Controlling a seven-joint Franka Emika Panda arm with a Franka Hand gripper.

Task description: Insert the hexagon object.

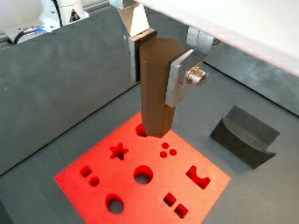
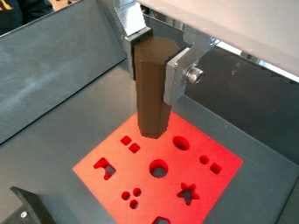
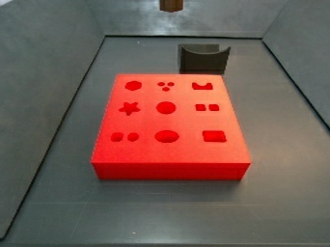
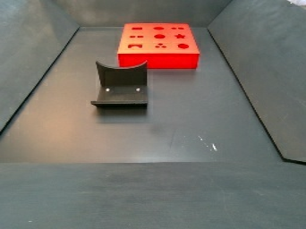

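My gripper (image 1: 160, 66) is shut on the hexagon object (image 1: 158, 87), a long brown six-sided peg that hangs upright between the silver fingers (image 1: 177, 77). Both wrist views show this grip (image 2: 158, 66). The peg's lower end hovers above the red block (image 1: 117, 179), high over about its middle. In a side view only the peg's tip (image 3: 171, 5) shows at the frame's top, well above the block (image 3: 168, 154). The block's top has several shaped holes. The gripper is out of view in the side view of the block (image 4: 159, 58) at the far end.
A dark grey curved holder (image 3: 203, 58) stands on the floor beside the block, also seen in a wrist view (image 1: 246, 133) and a side view (image 4: 120, 85). Grey sloping walls (image 3: 52, 116) enclose the dark floor (image 4: 167, 134).
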